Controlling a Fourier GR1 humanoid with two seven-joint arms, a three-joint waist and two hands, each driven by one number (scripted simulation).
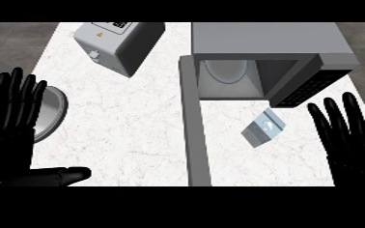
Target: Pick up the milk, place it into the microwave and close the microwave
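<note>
A small grey milk carton [263,128] lies tilted on the white counter just in front of the microwave [264,38]. The microwave's cavity is open, with a pale round turntable [227,70] inside. Its door [194,125] swings out toward me as a long grey slab left of the carton. My right hand [342,135] is open at the right edge, fingers straight and pointing up, a short way right of the carton and not touching it. My left hand [21,121] is open at the left edge, fingers up, thumb stretched rightward along the bottom.
A grey toaster-like appliance [118,43] stands at the back left of the marble counter [128,121]. A round metal plate [51,112] sits at the left edge, partly behind my left hand. Dark floor shows beyond the counter's left and right edges.
</note>
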